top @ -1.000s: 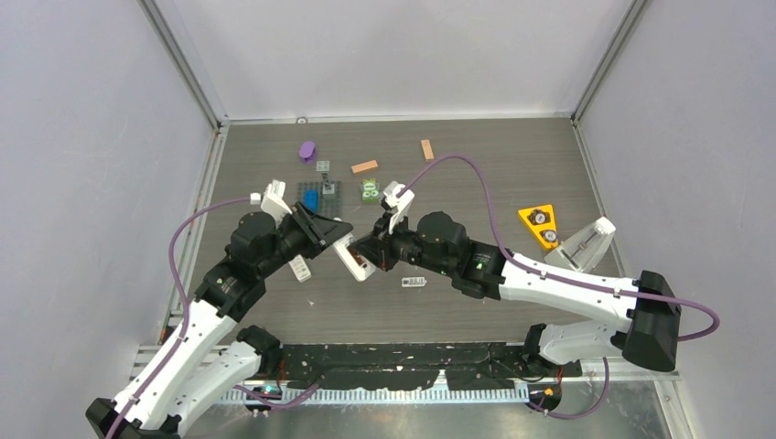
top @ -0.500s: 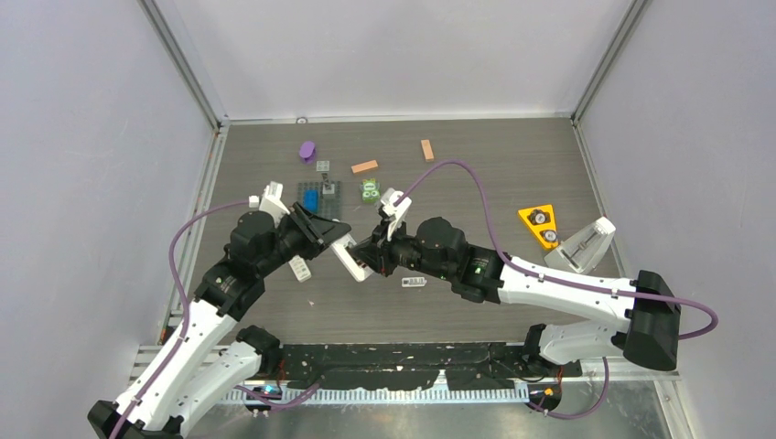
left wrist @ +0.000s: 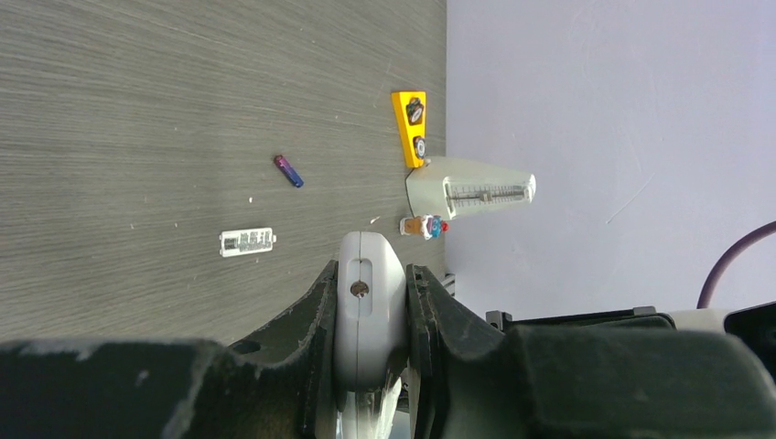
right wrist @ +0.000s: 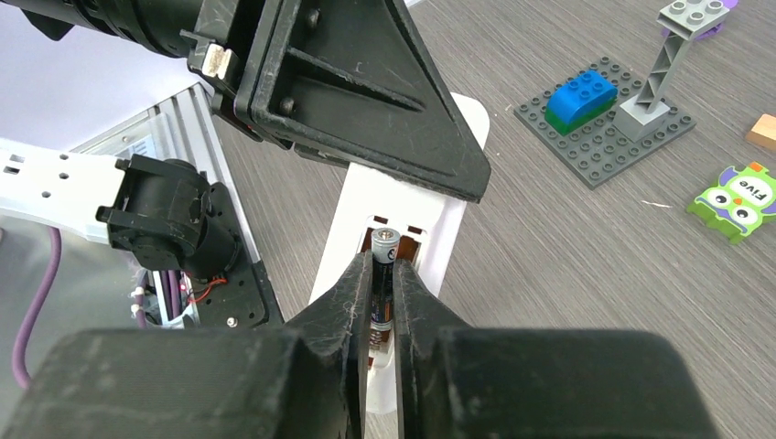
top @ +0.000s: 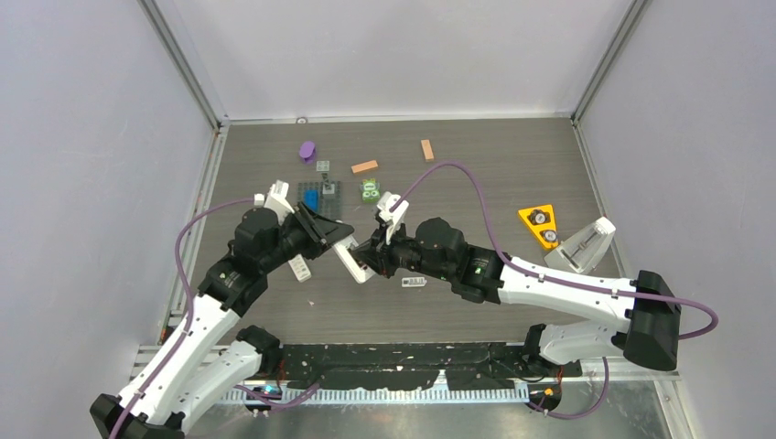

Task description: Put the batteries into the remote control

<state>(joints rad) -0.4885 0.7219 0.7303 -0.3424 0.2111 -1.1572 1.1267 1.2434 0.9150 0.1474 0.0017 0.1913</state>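
The left arm's fingers [left wrist: 316, 311] were clamped on the front and back faces of the white plastic remote control [left wrist: 369, 265]. They held it above the grey wood-grain desk [left wrist: 137, 110], near the centre of the overhead frame. This was apparently done so that the open battery bay [right wrist: 395, 227] faced the other arm and was braced against a push.

The right arm's fingers [right wrist: 355, 293] were closed narrowly on a dark cylindrical battery [right wrist: 383, 249]. They pinched its body and left the metal tip free, in the middle of the right wrist frame, right at the slots of the bay. That grip probably let the tip lead into the contacts. Whether the battery was seated yet could not be told.

A slim purple-and-blue battery [left wrist: 288, 170] lay loose on the desk at the upper middle of the left wrist frame. It was well apart from the remote, presumably waiting its turn. Below it and a little to the left lay a small pale rectangular plate [left wrist: 247, 241]. This was likely the bay's cover, set aside so the bay was reachable.
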